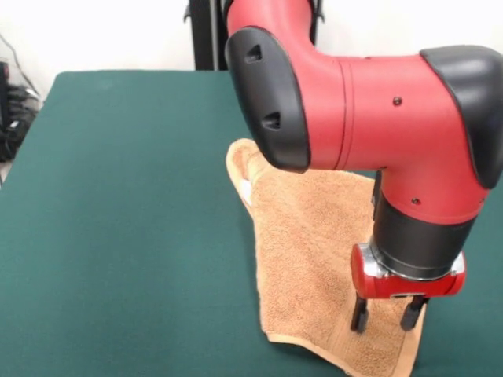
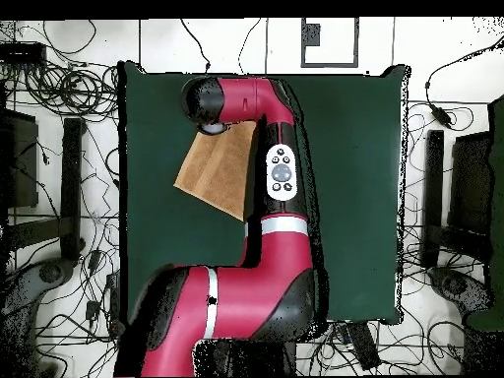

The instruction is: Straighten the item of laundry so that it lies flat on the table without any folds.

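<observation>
Towel (image 1: 302, 259), tan-orange terry, lies on the dark green table (image 1: 118, 220) right of the middle in the front view, its far corner curled up and a white label (image 1: 246, 191) showing at its left edge. A woven band runs along the right hem. Further right, the red and black arm (image 1: 369, 110) bends down over it, and the gripper (image 1: 385, 312) hangs with its two black fingers (image 1: 360, 312) apart, tips just at the cloth near the hem, nothing between them.
</observation>
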Robot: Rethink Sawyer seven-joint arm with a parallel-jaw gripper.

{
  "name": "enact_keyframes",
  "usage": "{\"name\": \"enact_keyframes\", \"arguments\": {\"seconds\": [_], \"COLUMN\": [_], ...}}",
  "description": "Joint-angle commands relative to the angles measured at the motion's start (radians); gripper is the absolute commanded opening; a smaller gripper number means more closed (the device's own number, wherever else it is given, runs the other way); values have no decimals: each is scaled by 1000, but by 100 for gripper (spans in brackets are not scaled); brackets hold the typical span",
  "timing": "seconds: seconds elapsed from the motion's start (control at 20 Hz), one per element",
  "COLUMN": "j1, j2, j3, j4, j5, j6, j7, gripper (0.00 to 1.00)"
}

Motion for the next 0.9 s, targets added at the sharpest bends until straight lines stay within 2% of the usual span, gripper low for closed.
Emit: {"name": "enact_keyframes", "arguments": {"seconds": [0.05, 0.45, 0.9], "j1": [61, 33, 85], "j2": [72, 5, -99], "j3": [-5, 24, -50], "j4": [227, 354, 454], "j5": [11, 114, 181], "j6": [-114, -39, 3], "j7": [308, 334, 404], "gripper": [100, 100, 100]}}
